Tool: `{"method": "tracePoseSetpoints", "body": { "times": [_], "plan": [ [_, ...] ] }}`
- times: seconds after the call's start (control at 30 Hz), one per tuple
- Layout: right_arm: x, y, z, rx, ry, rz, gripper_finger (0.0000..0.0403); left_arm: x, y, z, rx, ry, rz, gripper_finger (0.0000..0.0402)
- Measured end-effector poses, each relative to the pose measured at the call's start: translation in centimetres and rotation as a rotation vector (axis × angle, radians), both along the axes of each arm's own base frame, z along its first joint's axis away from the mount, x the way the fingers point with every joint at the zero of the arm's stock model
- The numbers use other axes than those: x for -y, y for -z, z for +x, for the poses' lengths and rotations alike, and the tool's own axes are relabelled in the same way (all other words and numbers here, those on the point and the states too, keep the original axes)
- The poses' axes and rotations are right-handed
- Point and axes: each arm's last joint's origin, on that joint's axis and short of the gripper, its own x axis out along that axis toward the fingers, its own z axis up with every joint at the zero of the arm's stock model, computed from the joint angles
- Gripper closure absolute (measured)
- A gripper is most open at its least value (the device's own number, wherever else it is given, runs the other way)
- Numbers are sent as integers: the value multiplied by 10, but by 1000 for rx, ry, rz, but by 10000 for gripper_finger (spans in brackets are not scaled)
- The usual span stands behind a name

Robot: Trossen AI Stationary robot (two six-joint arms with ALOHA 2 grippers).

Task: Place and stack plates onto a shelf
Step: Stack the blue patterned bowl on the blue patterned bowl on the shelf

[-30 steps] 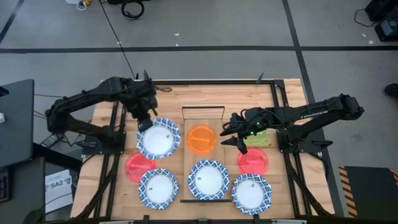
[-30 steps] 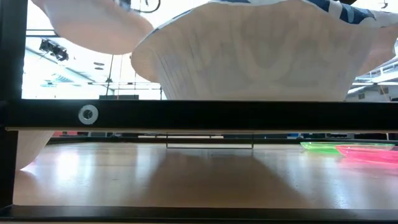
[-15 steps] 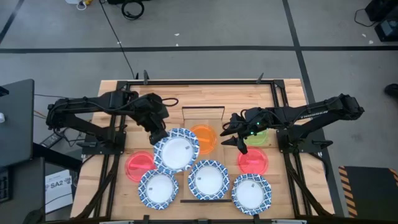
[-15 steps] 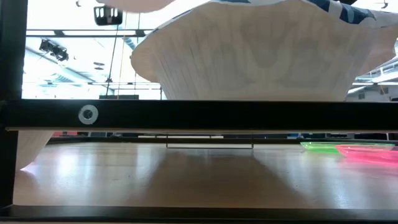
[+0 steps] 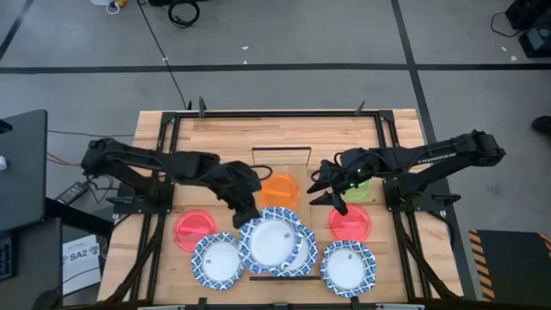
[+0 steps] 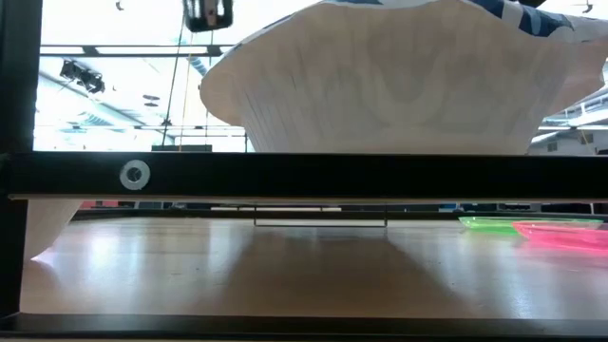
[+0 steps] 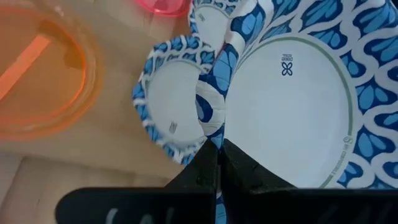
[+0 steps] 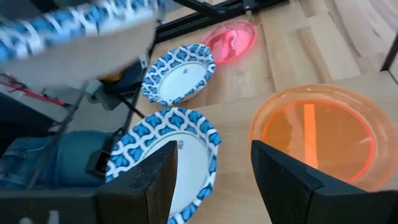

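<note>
My left gripper (image 5: 250, 217) is shut on a white plate with a blue patterned rim (image 5: 274, 243). It holds that plate over the near part of the shelf (image 5: 281, 155), above another white-and-blue plate (image 5: 300, 255) lying there. An orange plate (image 5: 281, 188) lies flat on the shelf farther back. My right gripper (image 5: 325, 191) hovers open beside the orange plate, over a yellow-green plate (image 5: 360, 189), and touches nothing. Two red-pink plates (image 5: 193, 229) (image 5: 351, 223) and two more white-and-blue plates (image 5: 217, 259) (image 5: 348, 268) lie flat on the tabletop. My left gripper pinches the plate's blue rim (image 7: 211, 124) between its two fingers, on the edge that faces the table's far left. The fingers slant down from the far left. The rim is creased where they hold it. The plate is lifted clear, face up, above the plate on the shelf.
Black frame rails (image 5: 164, 215) (image 5: 398, 215) run along both sides of the tabletop. Bare wood (image 5: 224, 138) lies at the table's far side. In the low view a plate's underside (image 6: 380, 85) fills the near field.
My left gripper has swung from the table's left toward the middle and the near edge, turning as it went, and stayed shut. The white-and-blue plate went with it, from beside the orange plate to above the plate on the near part of the shelf.
</note>
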Motion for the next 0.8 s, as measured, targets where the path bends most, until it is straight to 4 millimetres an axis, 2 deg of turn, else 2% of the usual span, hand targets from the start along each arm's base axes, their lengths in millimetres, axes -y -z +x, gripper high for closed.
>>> {"method": "tracePoseSetpoints", "body": {
  "times": [0.17,0.4,0.8],
  "plan": [
    [1,-5,-9,0,-19,-18,192,0,13,18,13,-26,11,393],
    [2,-9,-24,-22,-25,-47,192,-1,34,32,-54,-94,20,393],
    [3,-12,-30,-15,-41,-76,192,1,66,51,-148,-164,32,393]
  ]
}}
